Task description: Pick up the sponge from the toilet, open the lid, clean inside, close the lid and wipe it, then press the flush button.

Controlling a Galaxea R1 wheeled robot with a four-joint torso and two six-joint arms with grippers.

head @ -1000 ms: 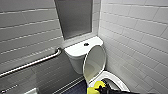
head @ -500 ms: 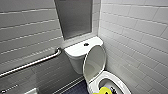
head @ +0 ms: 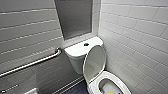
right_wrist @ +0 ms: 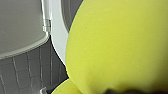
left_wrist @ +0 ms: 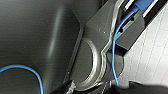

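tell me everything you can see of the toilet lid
The lid is a smooth, glossy white oval, plastic by its look. It stands open, raised nearly upright and tilted back toward the tank, with its lower end at the back of the seat. Its shallow hollow underside faces forward over the bowl.

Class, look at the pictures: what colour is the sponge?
Bright yellow. The sponge shows best in the right wrist view.
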